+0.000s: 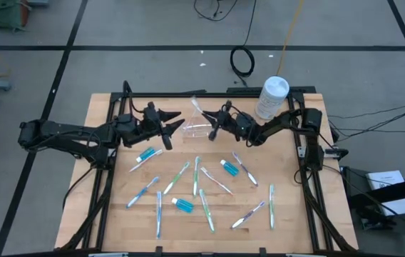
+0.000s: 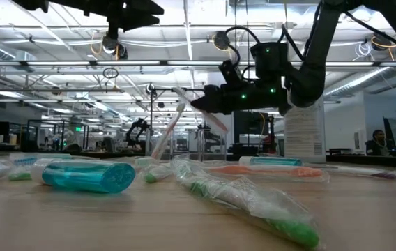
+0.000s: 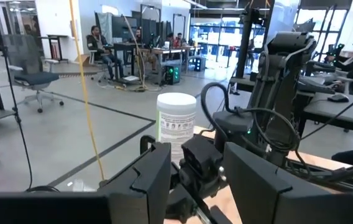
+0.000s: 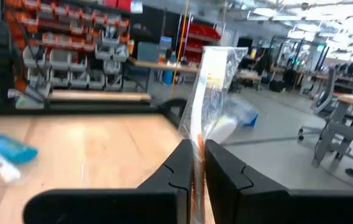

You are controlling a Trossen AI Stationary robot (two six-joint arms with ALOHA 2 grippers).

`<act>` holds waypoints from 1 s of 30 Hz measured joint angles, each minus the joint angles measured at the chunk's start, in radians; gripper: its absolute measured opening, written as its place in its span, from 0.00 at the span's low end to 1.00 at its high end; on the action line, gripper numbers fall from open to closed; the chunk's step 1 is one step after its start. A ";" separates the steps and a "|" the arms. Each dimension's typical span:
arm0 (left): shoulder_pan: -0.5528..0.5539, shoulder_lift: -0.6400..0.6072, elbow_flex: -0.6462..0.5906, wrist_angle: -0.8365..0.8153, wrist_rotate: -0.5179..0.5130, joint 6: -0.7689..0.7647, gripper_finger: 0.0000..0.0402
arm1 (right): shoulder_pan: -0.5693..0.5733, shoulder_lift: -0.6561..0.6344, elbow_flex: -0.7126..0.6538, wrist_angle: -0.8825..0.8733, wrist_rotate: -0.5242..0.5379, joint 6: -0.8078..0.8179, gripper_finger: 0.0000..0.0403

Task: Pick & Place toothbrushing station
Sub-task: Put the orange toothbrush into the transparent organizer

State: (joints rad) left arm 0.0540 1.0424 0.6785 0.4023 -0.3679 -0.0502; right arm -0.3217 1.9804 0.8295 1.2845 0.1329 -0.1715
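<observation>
My right gripper (image 1: pixel 213 127) hangs above the table's far middle, shut on a toothbrush in a clear wrapper (image 1: pixel 197 107). A clear plastic cup (image 1: pixel 192 130) sits on the table just left of it. My left gripper (image 1: pixel 165 130) hovers left of the cup, open, with nothing between its fingers (image 3: pixel 155 180). Several wrapped toothbrushes (image 1: pixel 197 175) and blue white-capped tubes (image 1: pixel 145 155) lie flat over the middle and near part of the table. My right gripper pinches the wrapped toothbrush's shaft (image 4: pixel 197 146) between its two fingers. The fingers come about level from the table's right and lie across the brush. The brush is lifted clear of the table and tilted, its long part (image 4: pixel 217 81) standing out past the fingers.
A white round-lidded canister (image 1: pixel 272 96) stands at the table's far right, beside the right arm. Another tube (image 1: pixel 183 205) and toothbrushes (image 1: pixel 270 196) lie toward the near edge. A black frame (image 1: pixel 309 178) runs along the table's sides. People sit at desks in the room beyond.
</observation>
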 joint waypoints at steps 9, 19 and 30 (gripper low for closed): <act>0.000 0.000 0.000 -0.007 0.000 0.003 0.38 | 0.009 0.000 0.000 0.076 0.081 -0.006 0.06; 0.000 0.000 0.000 -0.007 0.000 -0.005 0.38 | -0.013 0.002 0.000 0.170 0.099 0.130 0.06; 0.005 0.000 0.000 0.022 0.000 -0.007 0.38 | -0.034 0.000 0.124 0.008 0.100 0.080 0.06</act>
State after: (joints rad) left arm 0.0589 1.0424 0.6785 0.4244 -0.3679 -0.0570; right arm -0.3553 1.9809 0.9540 1.2924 0.2326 -0.0916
